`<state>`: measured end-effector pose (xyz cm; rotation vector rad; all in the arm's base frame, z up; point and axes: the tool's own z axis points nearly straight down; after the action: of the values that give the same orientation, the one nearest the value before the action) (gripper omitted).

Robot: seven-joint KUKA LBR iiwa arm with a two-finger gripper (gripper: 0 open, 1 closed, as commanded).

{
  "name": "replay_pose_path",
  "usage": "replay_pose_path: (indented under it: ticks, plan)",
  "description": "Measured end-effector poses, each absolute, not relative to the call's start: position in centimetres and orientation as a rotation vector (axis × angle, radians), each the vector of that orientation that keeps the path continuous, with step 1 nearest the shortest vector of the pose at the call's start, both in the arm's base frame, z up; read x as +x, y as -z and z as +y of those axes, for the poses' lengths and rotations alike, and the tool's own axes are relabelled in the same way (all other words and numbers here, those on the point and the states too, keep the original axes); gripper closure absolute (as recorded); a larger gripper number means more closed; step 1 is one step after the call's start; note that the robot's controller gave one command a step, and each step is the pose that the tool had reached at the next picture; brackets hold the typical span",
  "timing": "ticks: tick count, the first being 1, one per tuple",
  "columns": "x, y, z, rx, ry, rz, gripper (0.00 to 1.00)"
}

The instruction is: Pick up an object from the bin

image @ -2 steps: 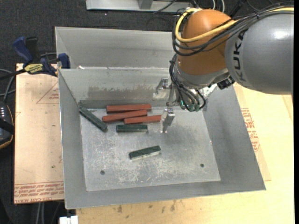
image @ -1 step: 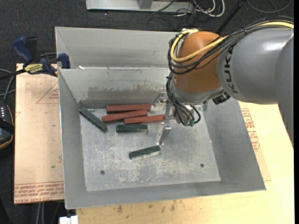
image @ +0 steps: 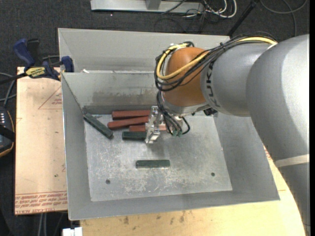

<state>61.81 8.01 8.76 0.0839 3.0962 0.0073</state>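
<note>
At the left of the bin (image: 74,146), 1 dark green bar (image: 98,125) lies slanted. Right of it, 3 red-brown bars (image: 129,115) lie with long axes running left to right, with 1 short dark green piece (image: 132,136) just nearer. The gripper (image: 153,134) stands at their right ends, just beside the short piece; whether it is apart or together cannot be told. 1 lone green bar (image: 152,163) lies nearer, apart. The arm (image: 236,82) shows partial lettering, "UK".

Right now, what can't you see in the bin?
- Camera view: right ends of the short reddish-brown bar and the short dark green bar, hidden by the gripper.
- Camera view: part of the back wall of the grey bin, covered by the arm's orange cover.
</note>
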Motion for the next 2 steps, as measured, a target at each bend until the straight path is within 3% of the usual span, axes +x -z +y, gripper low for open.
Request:
replay_pose_path:
  ticks: [2]
  plan:
    - [60.89, -8.61, 7.83, 0.081, -0.006, 3.119, 1.0]
